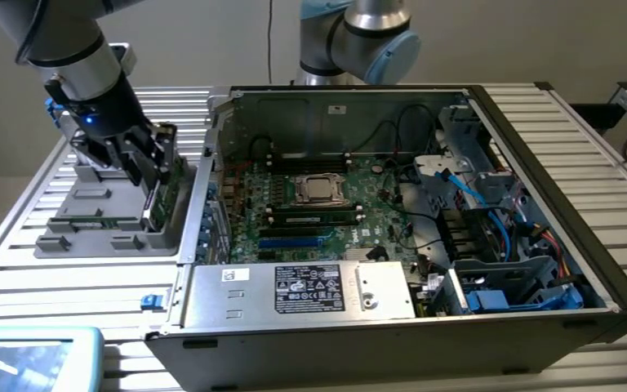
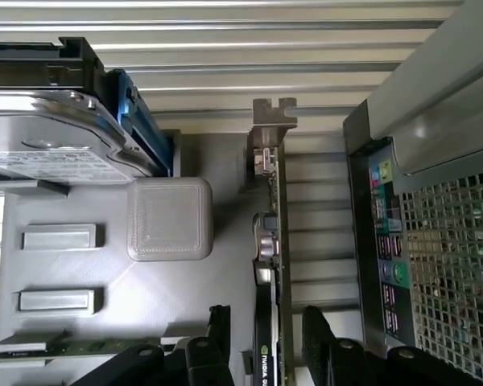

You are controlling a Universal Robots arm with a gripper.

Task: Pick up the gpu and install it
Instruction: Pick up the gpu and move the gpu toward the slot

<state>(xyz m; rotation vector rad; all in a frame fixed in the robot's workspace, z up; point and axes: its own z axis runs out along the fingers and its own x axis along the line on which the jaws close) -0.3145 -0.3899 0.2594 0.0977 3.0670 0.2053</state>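
The gpu (image 1: 162, 204) stands on edge in a slot of the grey holder tray (image 1: 95, 224), at the exterior view's left of the open computer case (image 1: 531, 245). In the wrist view the gpu (image 2: 270, 265) shows edge-on, green board with black cooler, its silver bracket (image 2: 272, 122) at the far end. My gripper (image 1: 153, 173) hangs right over the card. In the wrist view the gripper (image 2: 270, 346) is open and straddles the card's near end. Each of the black fingers (image 2: 320, 338) stands a little off the card's faces.
The tray also holds a silver hard drive (image 2: 48, 141), a thin memory stick (image 2: 64, 348) and a grey block (image 2: 169, 219). Inside the case lie the motherboard (image 1: 313, 208) and the power supply (image 1: 303, 290). The case's rear wall (image 2: 386, 241) runs close beside the card.
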